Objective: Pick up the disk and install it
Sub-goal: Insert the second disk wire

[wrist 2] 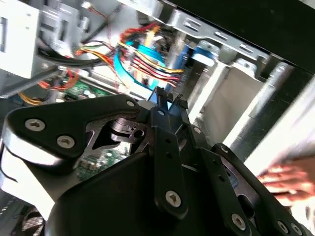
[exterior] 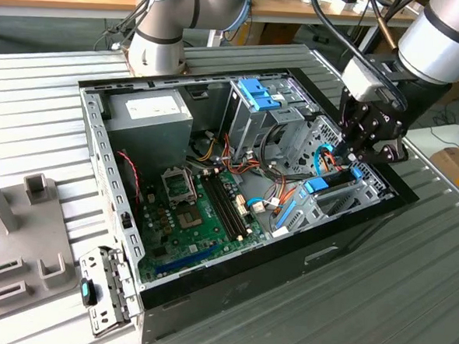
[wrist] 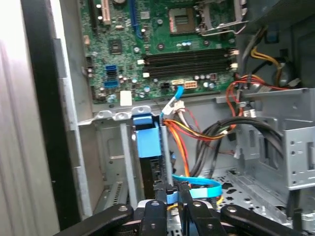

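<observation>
The disk (exterior: 334, 185) stands on edge in a drive bay at the exterior view's right end of the open computer case (exterior: 98, 148). Its blue bracket shows at both ends. My gripper (exterior: 354, 166) reaches down beside the disk, at the end of a blue cable. In the first wrist view the black fingers (wrist: 160, 196) sit close together with the end of the blue cable at their tips, and the blue bracket (wrist: 147, 140) and the disk's dark edge run away from them along the slot. The second wrist view shows the gripper (wrist 2: 165, 103) at the same blue cable.
Red, orange and blue cables (wrist: 197, 142) lie beside the bay. The motherboard (exterior: 188, 216), the power supply (exterior: 151, 116) and a second drive cage (exterior: 257, 103) are in the case. A person's hand (wrist 2: 288, 179) rests outside the case. A grey fixture (exterior: 7, 236) stands at the exterior view's left.
</observation>
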Controlling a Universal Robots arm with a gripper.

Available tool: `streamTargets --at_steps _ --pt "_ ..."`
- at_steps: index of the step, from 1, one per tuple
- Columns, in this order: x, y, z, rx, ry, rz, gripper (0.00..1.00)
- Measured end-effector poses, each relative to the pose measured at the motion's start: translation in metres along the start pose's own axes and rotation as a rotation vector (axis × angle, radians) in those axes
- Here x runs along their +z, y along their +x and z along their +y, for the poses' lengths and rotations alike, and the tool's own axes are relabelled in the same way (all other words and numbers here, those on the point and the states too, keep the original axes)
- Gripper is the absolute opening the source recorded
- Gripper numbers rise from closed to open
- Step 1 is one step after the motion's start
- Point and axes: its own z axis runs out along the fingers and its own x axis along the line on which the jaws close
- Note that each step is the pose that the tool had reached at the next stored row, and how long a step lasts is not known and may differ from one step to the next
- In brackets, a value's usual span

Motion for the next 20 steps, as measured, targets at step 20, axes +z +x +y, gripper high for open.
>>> streamTargets --at_steps 20 --pt "0.0009 0.0001 0.0 -0.003 0.0078 0.0585 0.16"
